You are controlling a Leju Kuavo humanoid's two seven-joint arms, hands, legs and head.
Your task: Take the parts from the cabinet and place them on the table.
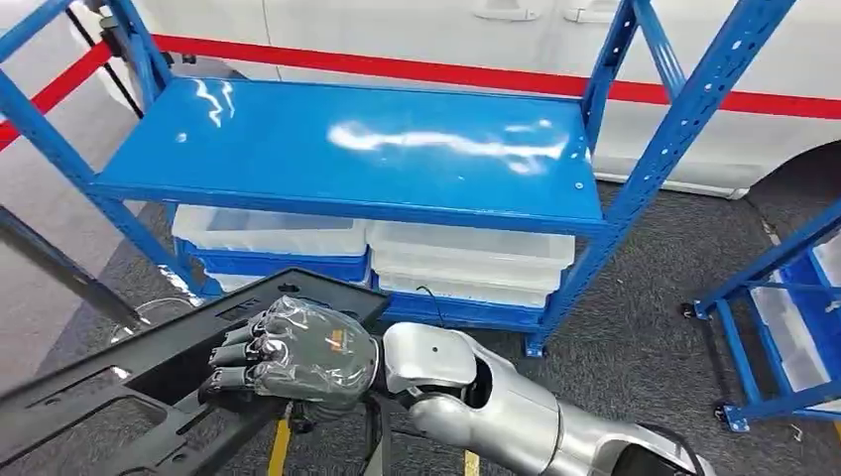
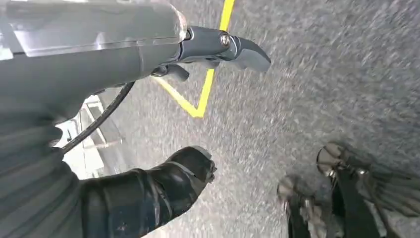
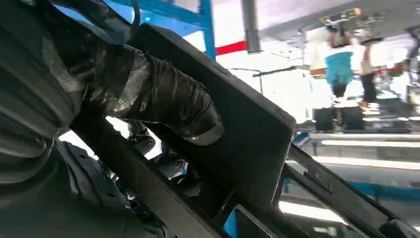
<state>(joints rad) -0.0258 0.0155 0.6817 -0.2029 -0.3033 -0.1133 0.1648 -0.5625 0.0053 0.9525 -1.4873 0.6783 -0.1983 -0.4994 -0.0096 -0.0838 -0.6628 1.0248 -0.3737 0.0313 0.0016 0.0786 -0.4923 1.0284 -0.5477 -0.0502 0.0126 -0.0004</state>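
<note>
Risk of slippage: right hand (image 1: 298, 359), fingers curled over the long black part (image 1: 129, 397) at seven o'clock below the blue rack (image 1: 347, 149), grips near one end, so the overhang may twist free; left hand (image 2: 148, 193) hangs spread.

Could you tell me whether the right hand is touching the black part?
Touching. The head view shows the right hand closed over the black part; the right wrist view shows its thumb pressed against it.

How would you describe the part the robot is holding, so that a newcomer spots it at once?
Start at the blue shelf rack. Below it, the right hand grips a long black plastic panel slanting across the foreground. Unlike the white bins under the shelf, it is dark, flat and pierced with cut-outs.
</note>
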